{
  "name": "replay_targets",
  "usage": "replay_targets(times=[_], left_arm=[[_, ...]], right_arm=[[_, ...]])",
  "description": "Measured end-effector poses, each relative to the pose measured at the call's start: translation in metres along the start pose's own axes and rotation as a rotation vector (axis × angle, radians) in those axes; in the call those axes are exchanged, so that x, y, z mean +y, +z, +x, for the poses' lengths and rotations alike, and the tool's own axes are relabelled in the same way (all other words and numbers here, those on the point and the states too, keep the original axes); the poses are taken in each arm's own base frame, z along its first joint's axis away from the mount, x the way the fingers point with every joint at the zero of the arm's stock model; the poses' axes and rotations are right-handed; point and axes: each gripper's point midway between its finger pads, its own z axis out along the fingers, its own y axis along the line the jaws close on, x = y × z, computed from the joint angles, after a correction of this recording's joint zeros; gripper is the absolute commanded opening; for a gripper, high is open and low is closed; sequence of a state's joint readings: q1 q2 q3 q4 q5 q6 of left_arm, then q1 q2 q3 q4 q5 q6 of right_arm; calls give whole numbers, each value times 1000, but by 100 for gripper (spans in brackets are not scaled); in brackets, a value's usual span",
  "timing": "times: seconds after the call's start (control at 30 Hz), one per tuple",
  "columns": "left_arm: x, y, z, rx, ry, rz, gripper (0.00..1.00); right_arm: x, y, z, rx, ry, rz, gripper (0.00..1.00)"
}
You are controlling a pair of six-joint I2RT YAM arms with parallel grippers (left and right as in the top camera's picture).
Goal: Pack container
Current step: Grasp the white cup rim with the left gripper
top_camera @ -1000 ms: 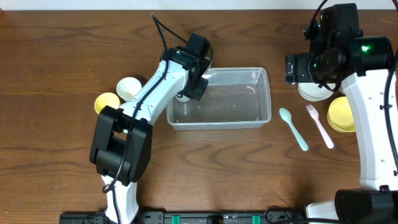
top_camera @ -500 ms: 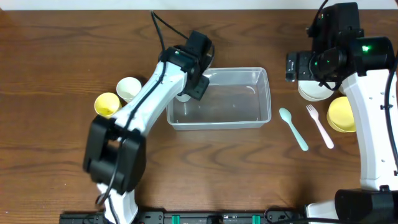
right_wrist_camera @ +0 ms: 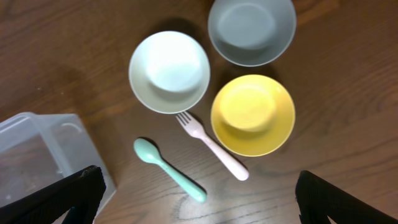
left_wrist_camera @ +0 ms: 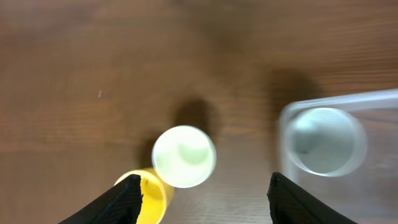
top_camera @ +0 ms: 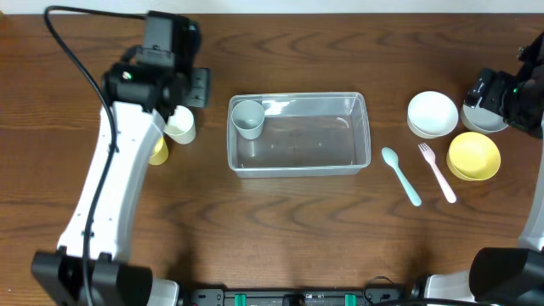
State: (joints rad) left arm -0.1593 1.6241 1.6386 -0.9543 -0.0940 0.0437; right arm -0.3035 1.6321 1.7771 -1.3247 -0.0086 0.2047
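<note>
The clear container [top_camera: 299,159] lies mid-table, with a pale grey cup [top_camera: 247,118] upright in its back left corner. In the left wrist view that cup [left_wrist_camera: 328,141] shows inside the container's rim [left_wrist_camera: 373,96]. My left gripper [top_camera: 197,88] hovers left of the container, open and empty, above a white cup [left_wrist_camera: 184,156] and a yellow cup [left_wrist_camera: 152,194]. My right gripper [top_camera: 484,89] is at the far right, open and empty, high over the bowls.
A white bowl [right_wrist_camera: 169,71], a grey bowl [right_wrist_camera: 251,30] and a yellow bowl [right_wrist_camera: 252,114] sit right of the container. A pink fork [right_wrist_camera: 211,145] and a teal spoon [right_wrist_camera: 169,169] lie between them and the container's corner [right_wrist_camera: 43,149].
My left gripper opened, left the grey cup in the container's corner and swung back left over the loose cups. My right arm drew away to the right, uncovering the white bowl.
</note>
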Motion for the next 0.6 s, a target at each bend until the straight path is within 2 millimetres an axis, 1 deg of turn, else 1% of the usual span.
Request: replay_targets(times=[0.07, 0.13, 0.2, 0.33, 0.43, 0.6], left_arm=[[14, 21, 9, 64, -48, -17, 66], [21, 41, 17, 121, -72, -19, 66], [22, 61, 27, 183, -82, -12, 66], [15, 92, 46, 286, -80, -1, 66], [10, 108, 59, 349, -79, 8, 66], [6, 124, 73, 415, -76, 13, 65]], right_arm=[[2, 0, 1, 3, 0, -9, 99], [3, 0, 1, 6, 0, -16, 99], [3, 0, 2, 8, 0, -20, 99], [4, 0, 2, 9, 0, -21, 99], [4, 0, 3, 14, 0, -21, 99], [3, 0, 3, 15, 0, -20, 99]])
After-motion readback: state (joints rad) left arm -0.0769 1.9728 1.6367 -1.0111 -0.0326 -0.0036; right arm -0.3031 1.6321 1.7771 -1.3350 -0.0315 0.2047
